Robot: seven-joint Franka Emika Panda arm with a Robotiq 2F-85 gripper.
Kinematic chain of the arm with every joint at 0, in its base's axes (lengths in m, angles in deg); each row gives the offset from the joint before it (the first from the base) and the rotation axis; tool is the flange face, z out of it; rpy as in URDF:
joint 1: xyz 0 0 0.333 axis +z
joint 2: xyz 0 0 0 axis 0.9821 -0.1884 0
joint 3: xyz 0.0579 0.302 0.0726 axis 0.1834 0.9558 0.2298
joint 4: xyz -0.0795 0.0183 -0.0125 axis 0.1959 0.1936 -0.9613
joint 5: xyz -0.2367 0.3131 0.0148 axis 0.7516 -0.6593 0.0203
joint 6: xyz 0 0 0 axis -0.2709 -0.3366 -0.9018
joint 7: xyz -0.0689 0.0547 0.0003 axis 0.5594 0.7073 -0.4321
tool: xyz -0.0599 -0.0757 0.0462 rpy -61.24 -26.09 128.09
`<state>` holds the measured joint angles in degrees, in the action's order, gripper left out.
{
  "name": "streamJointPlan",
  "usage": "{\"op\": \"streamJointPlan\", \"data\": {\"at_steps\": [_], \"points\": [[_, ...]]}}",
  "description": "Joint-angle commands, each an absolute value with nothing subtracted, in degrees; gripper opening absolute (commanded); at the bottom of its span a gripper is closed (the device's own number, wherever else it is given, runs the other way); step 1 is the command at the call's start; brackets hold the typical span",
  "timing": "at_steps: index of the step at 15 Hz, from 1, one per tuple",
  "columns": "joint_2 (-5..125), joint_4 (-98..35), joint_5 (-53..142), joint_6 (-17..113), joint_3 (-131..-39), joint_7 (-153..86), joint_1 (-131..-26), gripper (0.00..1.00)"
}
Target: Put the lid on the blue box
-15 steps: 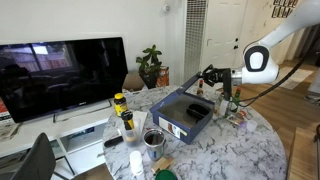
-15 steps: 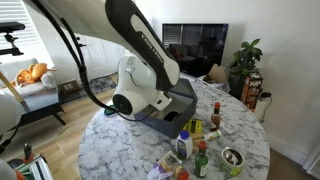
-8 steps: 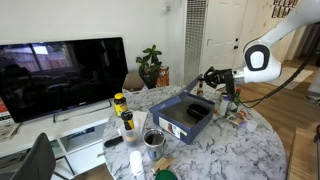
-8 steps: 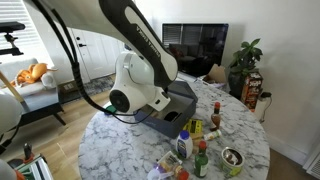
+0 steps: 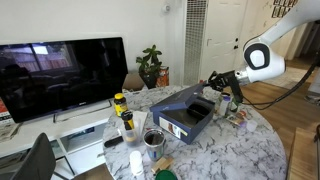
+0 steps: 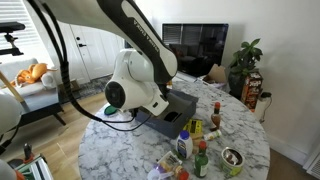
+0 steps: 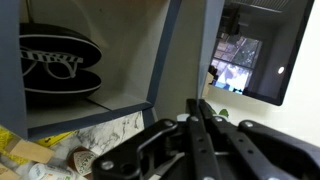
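Exterior views, taken left to right: a television (image 5: 62,75) stands behind the round marble bench (image 5: 235,150). Yellow-capped bottles (image 5: 121,108) and a metal cup (image 5: 153,138) sit near the bench's left edge, too small to identify further. The blue box (image 5: 186,122) stands near the middle of the bench, its open top partly visible and a small white label on its near side. The lid (image 5: 185,97) sits over the far part of the box, tilted. Its long axis runs from lower left up to the right toward the hand (image 5: 222,84), the hand-side edge is the higher one, and the navy outer face is up. Whether the low edge touches the box rim cannot be told. The hand sits at the lid's raised right edge, which it holds. In an exterior view the arm (image 6: 135,85) hides only the upper part of the box and lid, leaving much of the navy box body and its dark inside visible. In the wrist view, the left part is filled by navy walls with pale inner faces. Behind them is a black rounded object (image 7: 55,65) with white markings, partly hidden by the navy wall at left. Those walls belong to the box. At lower centre the fingers (image 7: 195,125) are pressed together with no gap, pinching a thin navy rim that rises above them, so the hand is fully closed on the lid's rim.
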<state>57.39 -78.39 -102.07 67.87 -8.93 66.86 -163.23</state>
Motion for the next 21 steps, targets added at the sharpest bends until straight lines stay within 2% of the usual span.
{"op": "streamJointPlan", "data": {"at_steps": [1,6,7,9,10,18,19,21], "points": [[59.22,-78.21,-102.41,74.24,-9.61,66.07,-161.94,0.01],[58.43,-77.12,-102.4,80.29,-10.79,66.48,-159.66,0.01],[58.57,-76.96,-102.39,81.27,-11.35,66.34,-159.02,0.03],[58.85,-76.65,-102.38,82.98,-12.24,66.1,-158.04,0.29],[58.92,-76.5,-102.39,83.9,-12.6,66.06,-157.62,0.32],[58.94,-75.7,-102.41,92.06,-13.53,66.19,-155.58,0.94],[59.43,-75.48,-102.41,91.94,-13.28,66.2,-155.5,0.99],[60.08,-74.64,-101.9,90.5,-11.37,67.6,-155.86,1.0]]}}
